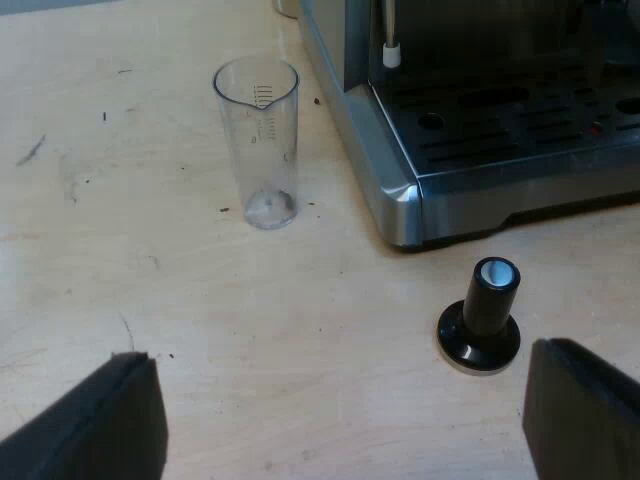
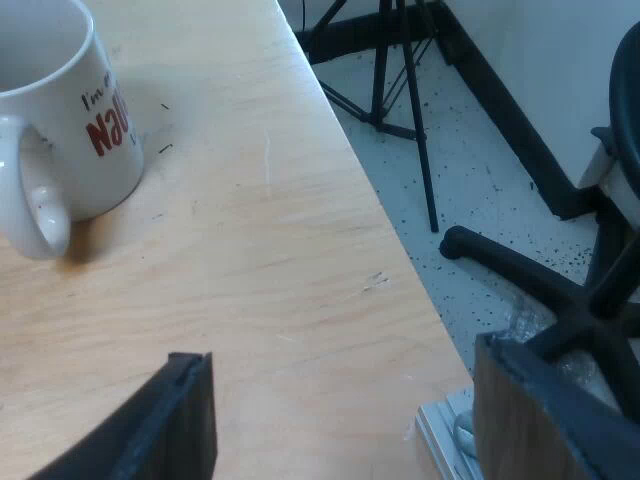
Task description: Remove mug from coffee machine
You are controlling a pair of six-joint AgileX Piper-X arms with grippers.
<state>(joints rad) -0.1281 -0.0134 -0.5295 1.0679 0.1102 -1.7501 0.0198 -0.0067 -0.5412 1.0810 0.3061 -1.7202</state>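
Observation:
A white mug (image 2: 62, 130) with red lettering stands upright on the wooden table (image 2: 260, 290), its handle toward the camera. My right gripper (image 2: 345, 425) hangs open above the table near its edge, a short way from the mug, holding nothing. The espresso machine (image 1: 480, 130) shows its steel corner and black drip tray, with no mug on the tray part that I see. My left gripper (image 1: 350, 425) is open above the bare tabletop, near a tamper (image 1: 482, 318) with a black knob that stands just before the machine's corner.
A clear measuring glass (image 1: 262, 140) stands upright beside the machine. A white-tipped steam wand (image 1: 391, 50) hangs over the drip tray. Beyond the table edge lie a speckled floor, tripod legs (image 2: 400, 90) and an office chair base (image 2: 560, 290).

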